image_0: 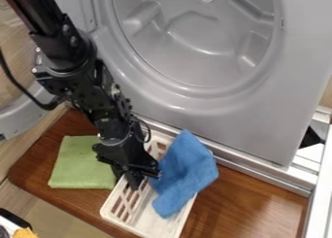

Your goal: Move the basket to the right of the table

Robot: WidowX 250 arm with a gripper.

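Basket (144, 222), white and slatted, is sitting on the wooden worktop (233, 208), between its left and right ends, and is reaching toward the front edge. Blue cloth (185, 171) is lying partly inside the basket and draping over its right wall. Black hand (135, 179) is hanging at the basket's left side, just beside the blue cloth; whether it is spread, pressed together or pinching the wall, I cannot tell. Folded green cloth (81, 164) is lying flat left of the basket, toward the worktop's left end. Behind, a grey moulded panel (214, 113) with a large round recess is standing along the worktop's back edge.
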